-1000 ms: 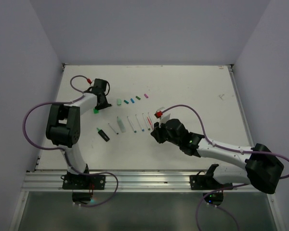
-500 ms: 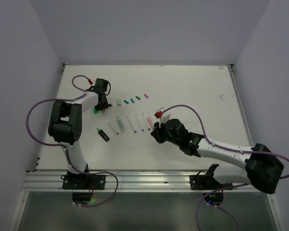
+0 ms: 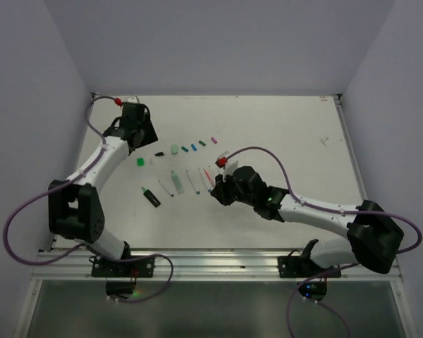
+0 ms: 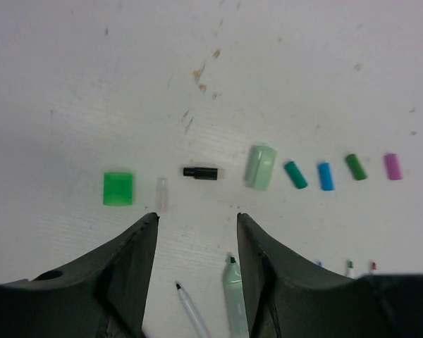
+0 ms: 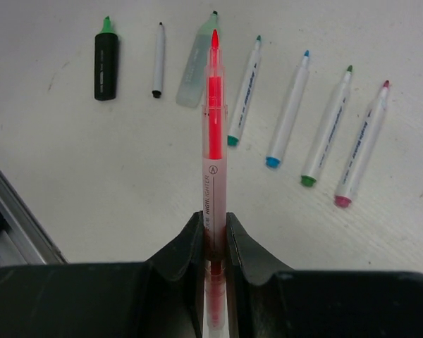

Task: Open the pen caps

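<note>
The pen caps lie in a row on the table: bright green (image 4: 118, 189), a small clear pinkish one (image 4: 162, 194), black (image 4: 200, 172), pale green (image 4: 260, 167), teal (image 4: 295, 174), blue (image 4: 326, 176), dark green (image 4: 355, 167) and magenta (image 4: 393, 166). My left gripper (image 4: 195, 225) hangs open above the left end of this row, nothing between its fingers. My right gripper (image 5: 213, 232) is shut on a red highlighter pen (image 5: 213, 120), bare tip pointing away. In the top view the left gripper (image 3: 142, 137) is at the far left and the right gripper (image 3: 215, 190) is by the pens.
Uncapped pens lie side by side: a black highlighter (image 5: 106, 60), a thin black-tipped pen (image 5: 158, 60), a pale green pen (image 5: 197, 63), then white barrels tipped teal (image 5: 245, 91), blue (image 5: 290, 109), green (image 5: 329, 127) and magenta (image 5: 362, 144). The table's metal rail (image 5: 14, 232) runs nearby.
My left gripper has opened and pulled back toward the far left corner, uncovering the black and clear caps. The right gripper has shifted left with the red pen.
</note>
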Tool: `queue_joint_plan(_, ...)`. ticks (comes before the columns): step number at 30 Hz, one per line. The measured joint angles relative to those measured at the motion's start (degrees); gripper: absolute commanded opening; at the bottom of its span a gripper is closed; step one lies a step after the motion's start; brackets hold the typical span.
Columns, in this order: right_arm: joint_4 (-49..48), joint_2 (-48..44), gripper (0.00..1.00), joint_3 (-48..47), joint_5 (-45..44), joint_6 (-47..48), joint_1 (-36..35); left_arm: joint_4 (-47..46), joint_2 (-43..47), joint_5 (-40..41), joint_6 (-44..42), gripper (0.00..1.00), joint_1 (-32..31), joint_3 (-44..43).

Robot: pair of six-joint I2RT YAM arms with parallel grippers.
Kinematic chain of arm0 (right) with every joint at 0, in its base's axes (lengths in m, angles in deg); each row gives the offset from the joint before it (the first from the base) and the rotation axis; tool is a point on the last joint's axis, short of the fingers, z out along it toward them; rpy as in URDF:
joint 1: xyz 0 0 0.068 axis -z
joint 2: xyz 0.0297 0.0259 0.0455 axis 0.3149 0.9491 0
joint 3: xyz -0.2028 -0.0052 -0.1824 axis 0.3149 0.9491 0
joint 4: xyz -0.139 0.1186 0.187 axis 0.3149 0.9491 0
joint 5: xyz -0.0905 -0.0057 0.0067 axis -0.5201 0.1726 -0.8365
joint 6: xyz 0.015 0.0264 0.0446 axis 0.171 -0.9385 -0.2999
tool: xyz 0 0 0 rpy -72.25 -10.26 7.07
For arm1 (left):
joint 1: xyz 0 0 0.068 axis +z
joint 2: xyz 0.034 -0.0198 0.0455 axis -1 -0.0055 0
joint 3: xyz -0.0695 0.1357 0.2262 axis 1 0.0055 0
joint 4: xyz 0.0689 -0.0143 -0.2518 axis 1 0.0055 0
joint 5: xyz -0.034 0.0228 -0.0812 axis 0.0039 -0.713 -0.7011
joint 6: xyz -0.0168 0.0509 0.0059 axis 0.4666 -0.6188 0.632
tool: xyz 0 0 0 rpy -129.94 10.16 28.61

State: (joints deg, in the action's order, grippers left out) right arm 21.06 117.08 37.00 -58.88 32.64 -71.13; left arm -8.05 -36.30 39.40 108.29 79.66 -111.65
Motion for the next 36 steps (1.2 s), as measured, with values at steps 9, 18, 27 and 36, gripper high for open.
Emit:
queue_joint_plan(9,4.0,19.3,0.00,-20.3,3.0,-0.6,-3.5,1.3,24.8,2.9,-3.0,0.94,0.0,-3.5)
queue_joint_plan(18,12.3,37.7,0.04,-40.9,2.0,-2.0,-8.9,-2.6,46.4,18.4,-9.0,1.00,0.2,12.7)
queue_joint_plan(27,14.8,49.0,0.06,-50.4,-0.4,-3.6,-10.3,-6.1,51.9,26.0,-11.6,1.00,0.3,23.1)
queue_joint_plan(36,15.7,53.6,0.13,-53.6,-3.5,-5.5,-10.3,-7.0,51.3,26.1,-12.0,1.00,0.3,23.1)
